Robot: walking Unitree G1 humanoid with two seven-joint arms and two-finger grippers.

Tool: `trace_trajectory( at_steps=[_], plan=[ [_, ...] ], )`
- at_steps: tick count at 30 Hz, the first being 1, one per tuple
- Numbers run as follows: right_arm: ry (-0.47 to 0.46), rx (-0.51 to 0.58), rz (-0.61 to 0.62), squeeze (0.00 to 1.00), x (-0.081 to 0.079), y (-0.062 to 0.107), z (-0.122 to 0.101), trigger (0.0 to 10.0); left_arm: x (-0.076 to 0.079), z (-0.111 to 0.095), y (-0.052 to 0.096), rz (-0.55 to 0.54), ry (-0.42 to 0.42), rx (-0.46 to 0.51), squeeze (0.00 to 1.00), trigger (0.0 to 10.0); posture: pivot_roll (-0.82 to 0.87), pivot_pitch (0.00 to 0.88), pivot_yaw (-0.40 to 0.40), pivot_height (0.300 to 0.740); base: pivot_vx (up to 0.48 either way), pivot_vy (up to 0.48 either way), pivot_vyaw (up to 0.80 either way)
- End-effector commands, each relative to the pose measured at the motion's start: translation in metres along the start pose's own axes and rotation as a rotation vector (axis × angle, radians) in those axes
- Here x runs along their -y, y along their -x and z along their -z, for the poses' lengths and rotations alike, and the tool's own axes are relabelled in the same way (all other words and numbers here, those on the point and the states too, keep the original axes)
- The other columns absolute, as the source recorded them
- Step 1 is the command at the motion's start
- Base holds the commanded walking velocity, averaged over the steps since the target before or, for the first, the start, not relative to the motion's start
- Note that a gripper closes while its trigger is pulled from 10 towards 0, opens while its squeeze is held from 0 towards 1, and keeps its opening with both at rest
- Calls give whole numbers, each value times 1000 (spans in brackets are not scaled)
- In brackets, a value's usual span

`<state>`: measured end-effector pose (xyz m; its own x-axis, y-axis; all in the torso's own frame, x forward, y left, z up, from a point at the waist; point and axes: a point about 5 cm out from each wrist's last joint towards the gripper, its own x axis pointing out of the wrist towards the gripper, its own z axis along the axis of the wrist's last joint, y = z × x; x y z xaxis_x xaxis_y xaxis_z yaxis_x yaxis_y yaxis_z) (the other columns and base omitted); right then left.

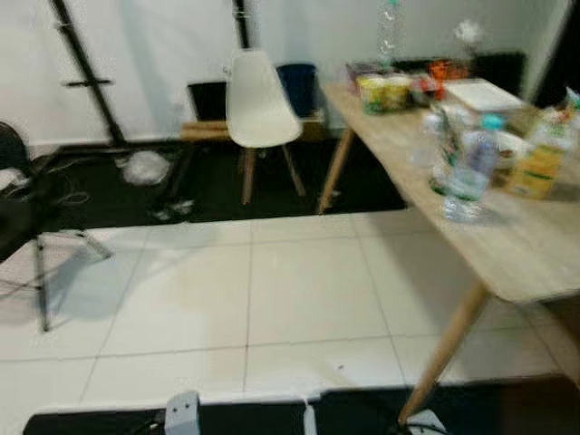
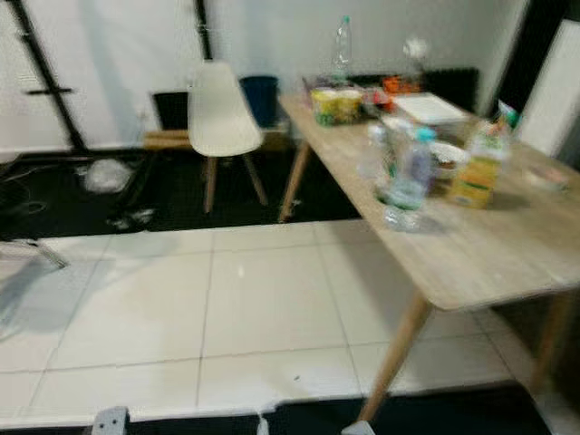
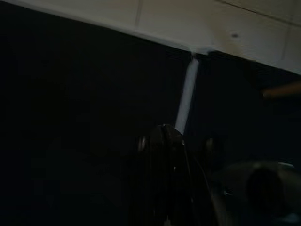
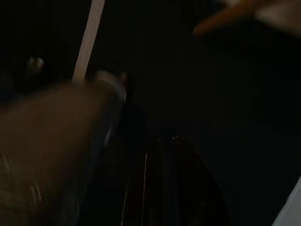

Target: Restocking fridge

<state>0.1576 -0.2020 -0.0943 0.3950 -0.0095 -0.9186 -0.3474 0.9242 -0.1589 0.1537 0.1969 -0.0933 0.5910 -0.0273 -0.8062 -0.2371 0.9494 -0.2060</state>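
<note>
Both grippers: hang low over a dark mat, seen through very dark wrist views.
Left gripper [image 3: 165,136]: black fingers pressed together, nothing between them; a pale strip [image 3: 186,101] on the mat runs ahead of the tips.
Right gripper [image 4: 167,146]: fingers a dark mass; cannot tell whether open or closed; a blurred brownish shape beside them cannot be identified.
Mat edge [image 1: 100,421]: cut off at the bottom of the head views, a small grey part of the robot in front of it.
Floor [image 1: 272,290]: white tiles, then a dark area farther back.
Table [image 2: 471,254]: light wood, on the robot's right, far side cut off by the frame edge.
Water bottles [image 2: 403,181]: clear, blue-capped, blurred, standing near the table's front part.
Carton [image 2: 476,172]: yellow, just beyond the bottles, label unreadable.
Far table end: yellow-green tubs [image 2: 335,104], a white tray [image 2: 430,107], a tall bottle [image 2: 342,41]; other items too blurred to name.
Chair [image 1: 258,104]: white, near the table's far corner.
Bin [image 1: 297,86]: dark blue, partly hidden behind the chair.
</note>
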Motion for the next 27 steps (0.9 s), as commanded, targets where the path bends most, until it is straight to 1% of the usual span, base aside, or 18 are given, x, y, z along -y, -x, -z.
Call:
trace_trajectory(
  at_steps=[1,9,16,19,21,27],
  plan=[
    [-7,-17,-19,0,-7,0,7,10000,-2,2,1,-6,-8,-14,0,10000,-84,0,47,740,266,0,0],
    [-11,-38,-1,0,6,3,23,10000,-2,2,1,-4,-10,-15,0,10000,-84,0,46,740,267,0,0],
    [-5,-46,0,0,6,4,26,10000,-1,2,1,-2,-15,-15,0,10000,-83,0,44,740,271,0,0],
    [16,-54,-6,0,5,4,27,10000,-1,2,0,-2,-17,-14,0,10000,-83,0,44,740,270,0,0],
    [9,-54,-9,0,2,3,26,10000,-1,2,1,-1,-19,-15,0,10000,-83,0,45,740,270,0,-788],
    [13,-34,-14,0,-2,1,12,10000,-1,2,0,1,-23,-15,0,10000,-83,0,45,740,265,0,-788]
  ],
)
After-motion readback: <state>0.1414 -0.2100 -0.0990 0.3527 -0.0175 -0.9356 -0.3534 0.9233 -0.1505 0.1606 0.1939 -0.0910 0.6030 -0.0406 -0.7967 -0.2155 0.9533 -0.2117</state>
